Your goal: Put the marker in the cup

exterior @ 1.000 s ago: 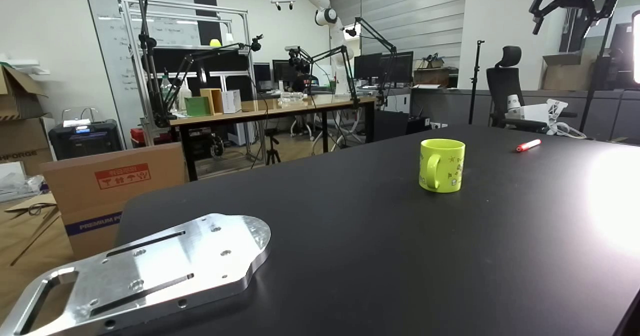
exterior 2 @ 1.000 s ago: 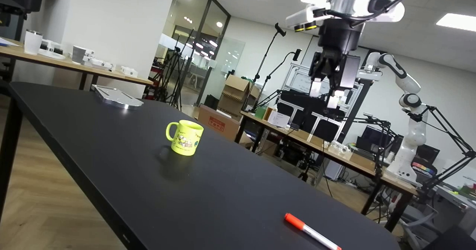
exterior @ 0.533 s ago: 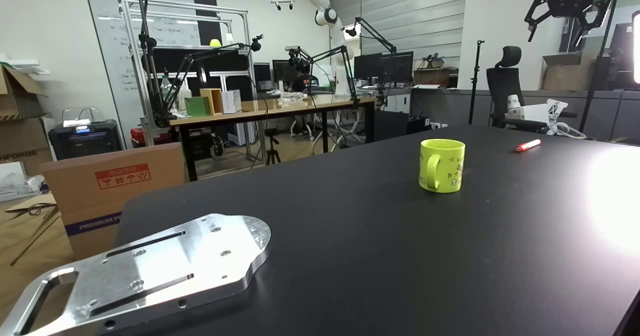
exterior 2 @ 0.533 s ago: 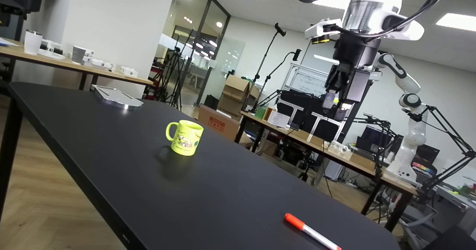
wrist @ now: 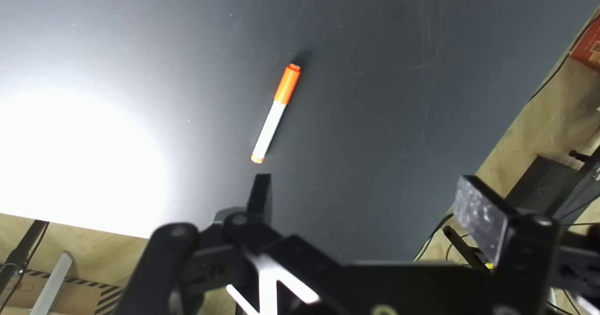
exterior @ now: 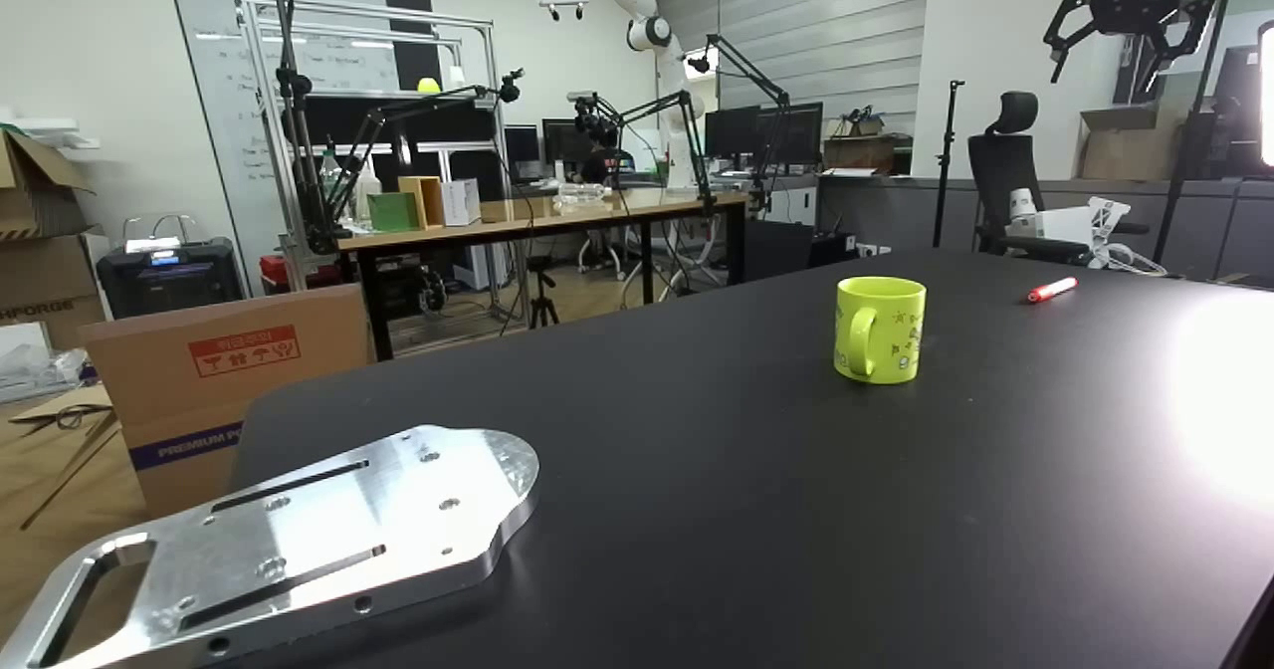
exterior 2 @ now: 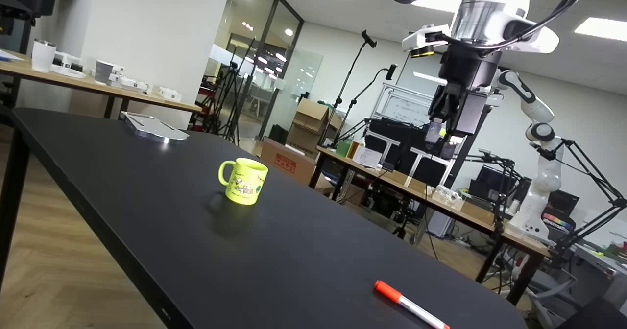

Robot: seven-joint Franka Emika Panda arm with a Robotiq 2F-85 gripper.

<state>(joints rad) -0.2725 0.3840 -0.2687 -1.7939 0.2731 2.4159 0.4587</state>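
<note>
The marker [exterior: 1052, 290] lies on the black table, with a red-orange cap and a white barrel. It also shows in an exterior view [exterior 2: 411, 305] and in the wrist view [wrist: 275, 114], lying slanted beyond the left finger. The yellow-green cup [exterior: 896, 331] stands upright on the table with its handle to the side; it shows too in an exterior view [exterior 2: 246, 182] and is out of the wrist view. My gripper [wrist: 365, 183] is open and empty, high above the table in both exterior views [exterior: 1103, 77] [exterior 2: 441, 142]. Nothing is between its fingers.
A flat silver metal plate [exterior: 348, 530] lies on the black table [exterior: 697, 510], on the far side of the cup from the marker; it also shows in an exterior view [exterior 2: 156, 127]. A cardboard box [exterior: 234, 380] stands on the floor beside the table.
From one second to half a second ago, my gripper shifted sideways and turned slightly, moving right in an exterior view. Since then it looks still. The marker and cup have not moved.
</note>
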